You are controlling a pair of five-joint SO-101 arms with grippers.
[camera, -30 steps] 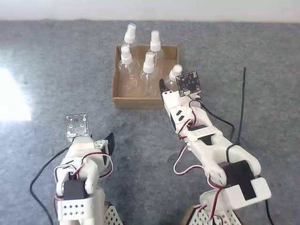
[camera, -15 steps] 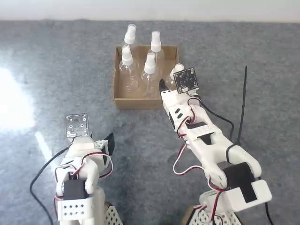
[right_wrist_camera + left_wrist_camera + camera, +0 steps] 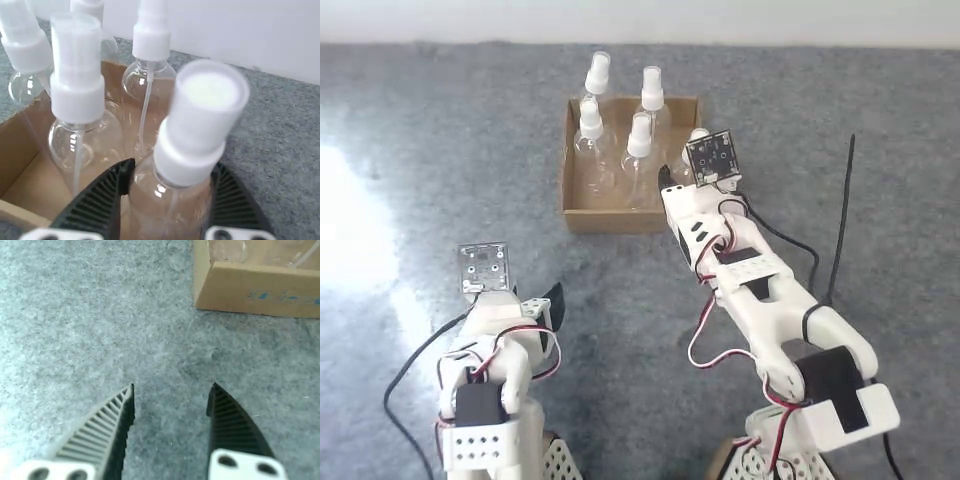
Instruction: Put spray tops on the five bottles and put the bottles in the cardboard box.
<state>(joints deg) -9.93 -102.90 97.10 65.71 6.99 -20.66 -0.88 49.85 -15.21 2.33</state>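
Observation:
My right gripper is part open around a clear bottle with a white spray top, its black fingers on either side of the body. The bottle's cap stands at the right near corner of the cardboard box. Its base is hidden, so I cannot tell whether it touches the box floor. Several other capped bottles stand in the box, among them one at the left and one in the middle. My left gripper hangs open over the carpet, short of the box corner.
Grey carpet covers the table on all sides of the box. A black cable runs along the right of the right arm. The left arm sits at the near left, well back from the box.
The right gripper has opened a little wider around the bottle. The left arm has not moved.

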